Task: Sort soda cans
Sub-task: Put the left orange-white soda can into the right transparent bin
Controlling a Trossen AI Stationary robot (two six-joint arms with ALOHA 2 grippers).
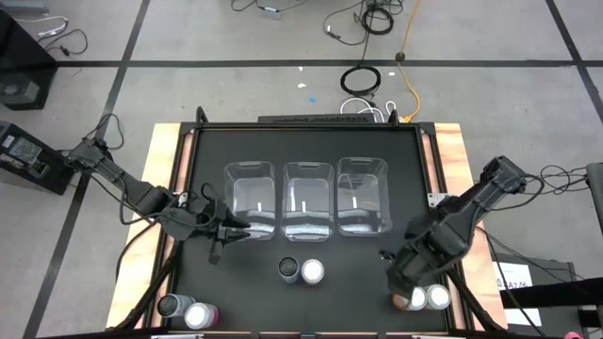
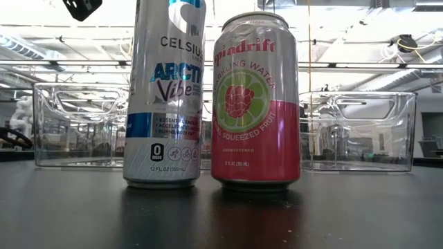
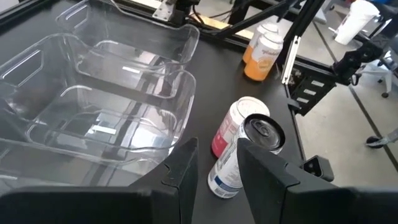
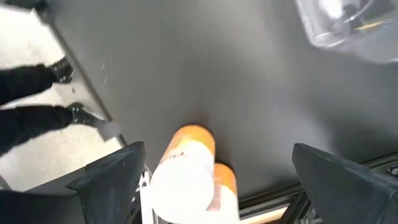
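Two cans stand upright side by side on the black table near its near edge: a silver-grey can [image 1: 288,271] [image 2: 166,97] [image 3: 249,149] and a pink can [image 1: 313,272] [image 2: 256,104] [image 3: 231,127]. My left gripper [image 1: 240,233] [image 3: 217,165] is open with a narrow gap. It hovers left of this pair, beside the left bin, pointing toward the cans. Two orange cans [image 1: 426,298] [image 4: 186,177] stand at the near right corner. My right gripper [image 1: 403,275] [image 4: 217,152] hangs above them, wide open, a finger on either side and touching nothing.
Three clear plastic bins [image 1: 309,198] [image 3: 93,106] sit in a row across the table's middle, behind the centre cans. Two more cans, one grey and one pink [image 1: 188,312], stand at the near left corner. Black table lies between the bins and the near edge.
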